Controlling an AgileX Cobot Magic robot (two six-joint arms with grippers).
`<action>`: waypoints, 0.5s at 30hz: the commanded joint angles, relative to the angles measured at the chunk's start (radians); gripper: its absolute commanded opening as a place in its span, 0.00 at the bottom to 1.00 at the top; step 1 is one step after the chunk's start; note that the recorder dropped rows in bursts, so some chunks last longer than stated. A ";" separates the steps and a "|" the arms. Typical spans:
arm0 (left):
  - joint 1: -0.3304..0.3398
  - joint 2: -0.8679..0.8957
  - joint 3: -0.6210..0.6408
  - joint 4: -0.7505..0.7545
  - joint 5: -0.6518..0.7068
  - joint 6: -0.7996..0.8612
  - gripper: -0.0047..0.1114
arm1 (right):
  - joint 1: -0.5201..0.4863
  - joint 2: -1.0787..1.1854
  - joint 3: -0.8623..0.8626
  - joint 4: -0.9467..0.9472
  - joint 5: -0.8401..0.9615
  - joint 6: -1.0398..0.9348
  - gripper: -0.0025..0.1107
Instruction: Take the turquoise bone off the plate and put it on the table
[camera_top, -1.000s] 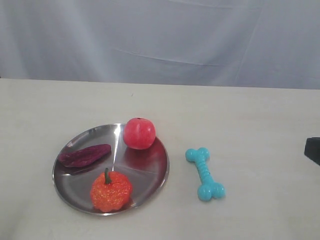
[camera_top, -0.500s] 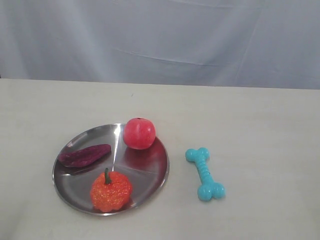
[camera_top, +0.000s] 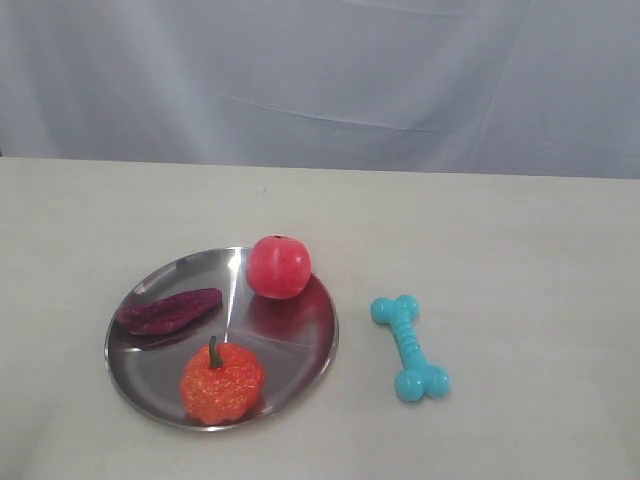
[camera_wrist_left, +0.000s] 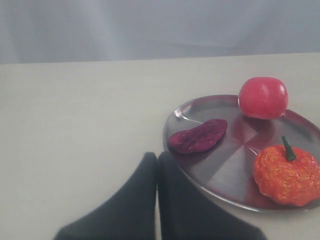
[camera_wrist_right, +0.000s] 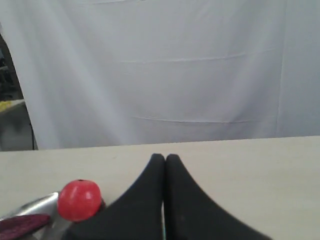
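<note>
The turquoise bone (camera_top: 409, 347) lies flat on the cream table (camera_top: 500, 260), a short way right of the silver plate (camera_top: 285, 335) and not touching it. Neither arm shows in the exterior view. In the left wrist view my left gripper (camera_wrist_left: 158, 159) is shut with nothing in it, its tips beside the plate's rim (camera_wrist_left: 172, 112). In the right wrist view my right gripper (camera_wrist_right: 165, 159) is shut and empty, above the table; the bone is hidden there.
On the plate sit a red apple (camera_top: 279, 267), a purple sweet potato (camera_top: 169, 310) and an orange pumpkin (camera_top: 222, 382). A white cloth backdrop (camera_top: 320, 80) hangs behind the table's far edge.
A dark part of the right arm at the exterior view's right edge earlier has withdrawn out of view. The bone and plate have not moved.
</note>
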 joint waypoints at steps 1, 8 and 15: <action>-0.002 -0.001 0.003 0.000 -0.001 -0.002 0.04 | -0.006 -0.005 0.002 0.175 0.086 -0.310 0.02; -0.002 -0.001 0.003 0.000 -0.001 -0.002 0.04 | -0.006 -0.076 0.083 0.228 0.110 -0.505 0.02; -0.002 -0.001 0.003 0.000 -0.001 -0.002 0.04 | -0.060 -0.172 0.137 0.242 0.122 -0.510 0.02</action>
